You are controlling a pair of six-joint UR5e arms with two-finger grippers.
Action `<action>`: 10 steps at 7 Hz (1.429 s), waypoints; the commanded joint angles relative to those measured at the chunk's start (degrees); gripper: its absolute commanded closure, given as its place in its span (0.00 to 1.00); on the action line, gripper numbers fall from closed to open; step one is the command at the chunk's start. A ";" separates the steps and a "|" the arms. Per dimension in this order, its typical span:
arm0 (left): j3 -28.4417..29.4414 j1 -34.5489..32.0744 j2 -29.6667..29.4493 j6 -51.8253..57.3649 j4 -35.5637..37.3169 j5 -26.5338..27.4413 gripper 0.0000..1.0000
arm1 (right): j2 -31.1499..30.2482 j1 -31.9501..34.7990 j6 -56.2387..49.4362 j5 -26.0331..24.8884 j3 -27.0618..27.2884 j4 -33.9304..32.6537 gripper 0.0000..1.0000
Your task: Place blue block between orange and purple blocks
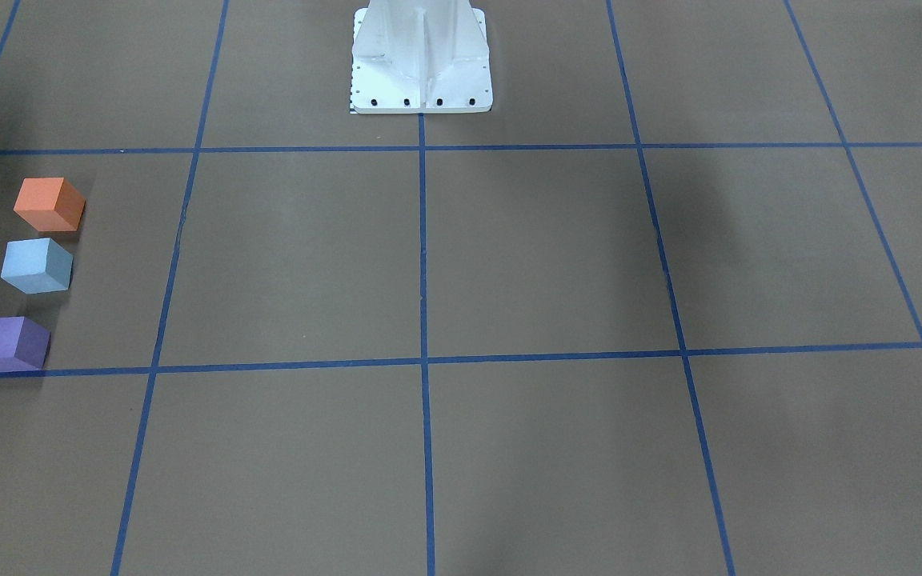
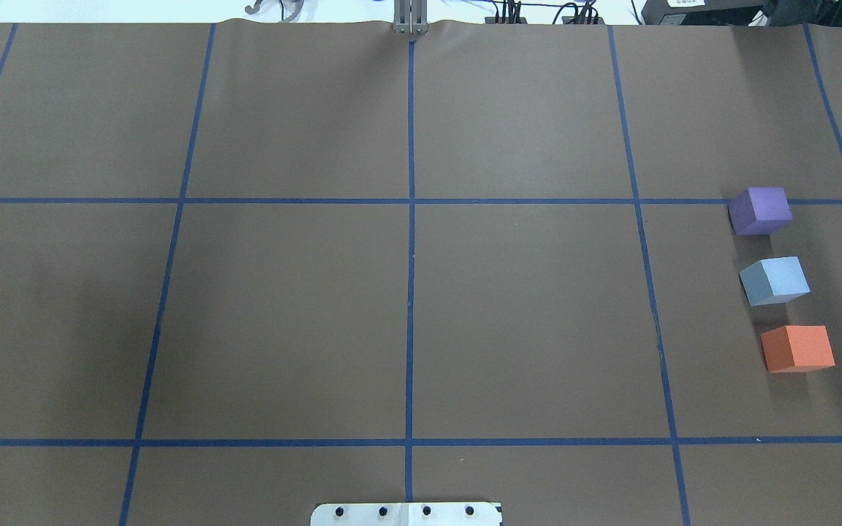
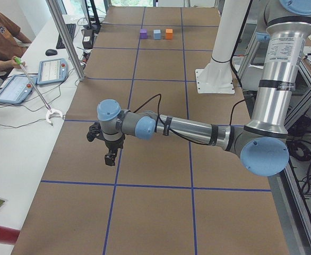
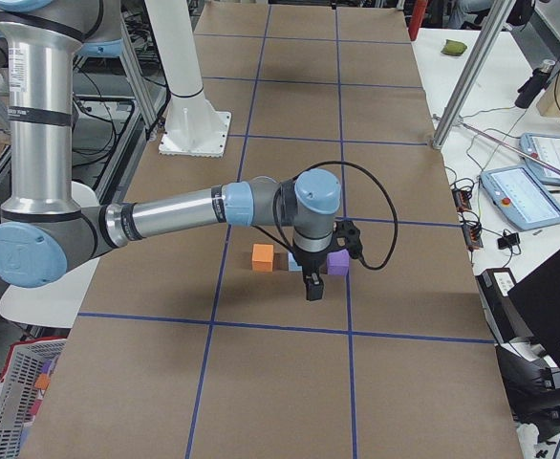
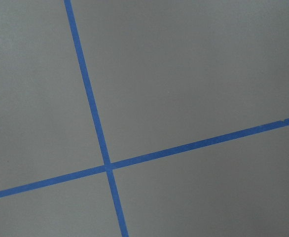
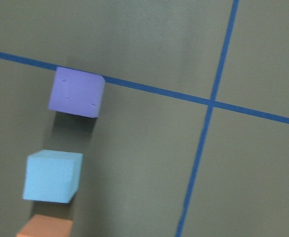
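Gaps separate blue block from orange block and purple block.

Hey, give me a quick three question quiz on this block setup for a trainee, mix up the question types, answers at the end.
1. Multiple choice: the blue block lies A) on top of another block, B) between the orange block and the purple block, C) alone in the middle square.
2. True or false: the blue block touches the orange block.
3. Fill in: the block nearest the robot's base is ___.
Key: 1 B; 2 false; 3 orange.
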 commanded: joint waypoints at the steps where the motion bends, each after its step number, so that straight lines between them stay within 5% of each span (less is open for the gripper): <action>1: 1.11 -4.35 0.61 10.06 1.55 0.75 0.00 | -1.52 2.43 -4.21 1.63 -3.51 0.53 0.00; 4: -0.28 -8.33 9.47 15.22 0.94 0.05 0.00 | -1.52 2.34 -1.93 1.81 -6.07 0.62 0.00; 10: -3.28 -8.42 10.10 14.87 1.20 0.31 0.00 | -1.52 2.34 1.24 1.64 -9.06 7.91 0.00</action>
